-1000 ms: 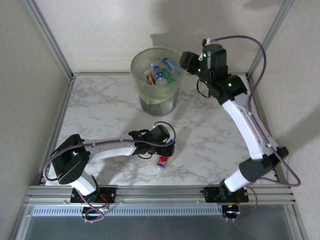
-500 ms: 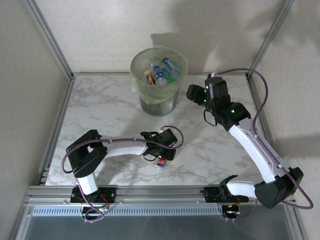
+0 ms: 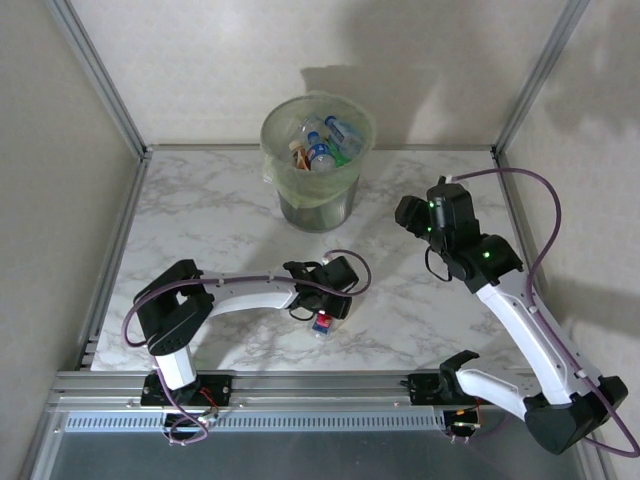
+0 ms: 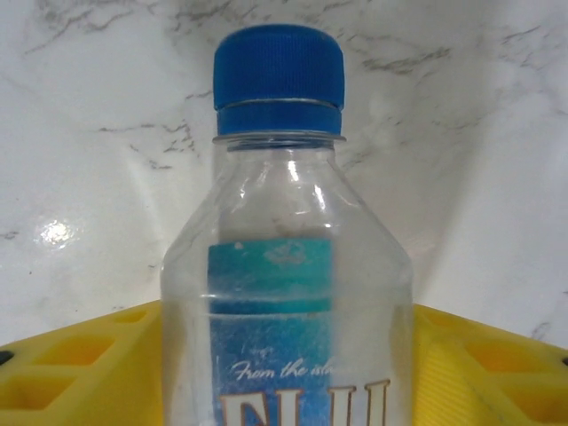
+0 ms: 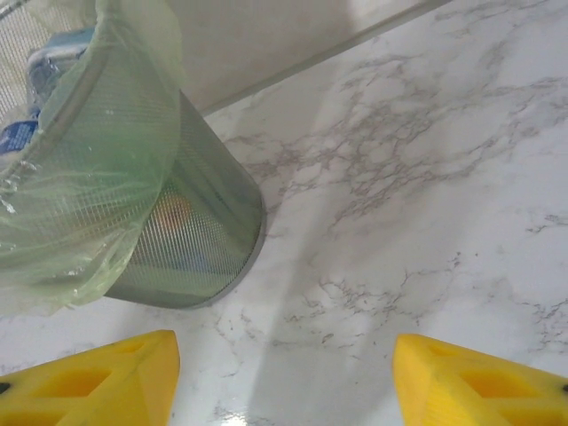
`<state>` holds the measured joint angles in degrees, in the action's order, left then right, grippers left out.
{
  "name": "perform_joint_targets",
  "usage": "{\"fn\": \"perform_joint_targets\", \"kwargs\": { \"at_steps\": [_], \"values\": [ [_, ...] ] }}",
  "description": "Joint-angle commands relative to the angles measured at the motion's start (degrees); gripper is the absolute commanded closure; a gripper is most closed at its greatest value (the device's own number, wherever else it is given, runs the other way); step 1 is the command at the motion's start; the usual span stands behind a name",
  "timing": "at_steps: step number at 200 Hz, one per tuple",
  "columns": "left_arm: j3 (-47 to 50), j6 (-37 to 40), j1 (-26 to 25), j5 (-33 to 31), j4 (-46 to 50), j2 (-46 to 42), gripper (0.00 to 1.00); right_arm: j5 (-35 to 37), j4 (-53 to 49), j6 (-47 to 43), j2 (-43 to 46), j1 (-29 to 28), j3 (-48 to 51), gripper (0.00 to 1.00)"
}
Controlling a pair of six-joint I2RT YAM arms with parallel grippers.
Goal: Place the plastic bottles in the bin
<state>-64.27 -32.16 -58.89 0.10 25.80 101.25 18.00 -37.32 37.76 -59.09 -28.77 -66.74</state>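
Right gripper (image 3: 410, 213) has swung back from the bin (image 3: 300, 200) — jaws apart, empty. Left gripper (image 3: 325, 312) straddles the last bottle (image 3: 322, 326), lying near the front edge — can't tell if it's clamped yet. Looks like the pickup step; next: firm squeeze, lift, carry to the bin.

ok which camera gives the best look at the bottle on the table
Left wrist view: the bottle fills the frame, blue cap and label sharp between the yellow jaws. The top external view shows the bottle as a small shape on the table. The right wrist view faces the bin.
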Motion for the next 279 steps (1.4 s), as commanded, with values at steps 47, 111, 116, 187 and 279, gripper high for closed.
{"fn": "perform_joint_targets", "kwargs": {
  "at_steps": [47, 111, 116, 187, 279],
  "values": [
    [-5.2, 0.6, -1.5, -1.3, 4.0, -5.9, 0.4, 4.2, -1.3, 2.2, 1.0, 1.3, -0.3, 0.37],
    [-7.0, 0.4, -1.5, -1.6, 3.4, -7.3, 0.44, 4.5, -2.0, 3.7, 3.6, 1.8, 1.6, 0.37],
    [-7.0, 0.5, -1.5, -1.5, 2.9, -7.8, 0.44, 4.3, -2.0, 3.6, 3.8, 1.9, 1.5, 0.37],
    [-8.0, -0.1, -1.4, -2.6, 0.1, -13.5, 0.44, -0.2, -0.1, 2.3, 4.2, 2.2, 0.2, 0.37],
    [-25.1, 0.8, 3.5, -4.8, 2.9, -16.7, 0.39, -2.3, 1.7, 3.6, 6.1, 2.2, 2.5, 0.4]
  ]
}}
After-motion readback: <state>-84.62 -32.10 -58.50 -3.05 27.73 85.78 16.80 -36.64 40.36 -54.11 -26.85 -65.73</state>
